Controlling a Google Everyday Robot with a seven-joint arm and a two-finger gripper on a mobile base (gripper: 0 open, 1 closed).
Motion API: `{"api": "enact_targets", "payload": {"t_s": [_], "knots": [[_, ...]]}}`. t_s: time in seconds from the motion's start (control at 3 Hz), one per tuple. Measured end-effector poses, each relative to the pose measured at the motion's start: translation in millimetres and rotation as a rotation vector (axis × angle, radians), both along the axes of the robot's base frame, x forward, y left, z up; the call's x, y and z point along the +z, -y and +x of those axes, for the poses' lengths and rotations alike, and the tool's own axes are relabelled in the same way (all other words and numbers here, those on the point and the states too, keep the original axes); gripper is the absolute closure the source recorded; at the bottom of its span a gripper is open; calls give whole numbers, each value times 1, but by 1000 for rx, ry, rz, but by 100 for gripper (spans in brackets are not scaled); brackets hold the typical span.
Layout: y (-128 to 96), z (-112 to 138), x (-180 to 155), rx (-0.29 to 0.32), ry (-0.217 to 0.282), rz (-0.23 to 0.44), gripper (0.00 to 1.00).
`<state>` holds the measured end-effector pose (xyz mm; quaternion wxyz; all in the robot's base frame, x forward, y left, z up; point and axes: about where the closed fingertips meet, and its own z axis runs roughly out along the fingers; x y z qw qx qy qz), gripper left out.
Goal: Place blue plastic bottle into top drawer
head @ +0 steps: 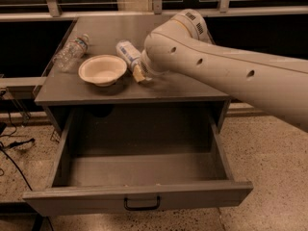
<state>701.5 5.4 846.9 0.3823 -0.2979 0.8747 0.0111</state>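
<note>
The blue plastic bottle (128,53) is whitish with a pale blue-and-white label. It lies tilted on the cabinet top, just right of the white bowl, its far end pointing back-left. My gripper (140,73) is at the bottle's near end and shut on it, with a tan finger pad (139,74) showing under my white arm. The arm hides the rest of the hand. Below, the top drawer (139,196) is pulled fully open and is empty inside, its black handle at the front centre.
A white bowl (102,70) sits on the cabinet top (72,88) beside the bottle. A clear water bottle (70,52) lies at the top's left edge. My arm (231,76) spans the right side. Cables lie on the floor at the left.
</note>
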Motion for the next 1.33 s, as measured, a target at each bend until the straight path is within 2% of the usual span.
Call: {"api": "enact_targets", "payload": {"t_s": [0.33, 0.67, 1.33], "knots": [[0, 0, 2, 0, 5, -2, 100], [0, 0, 3, 0, 5, -2, 100], [9, 2, 53, 4, 87, -11, 100]]}}
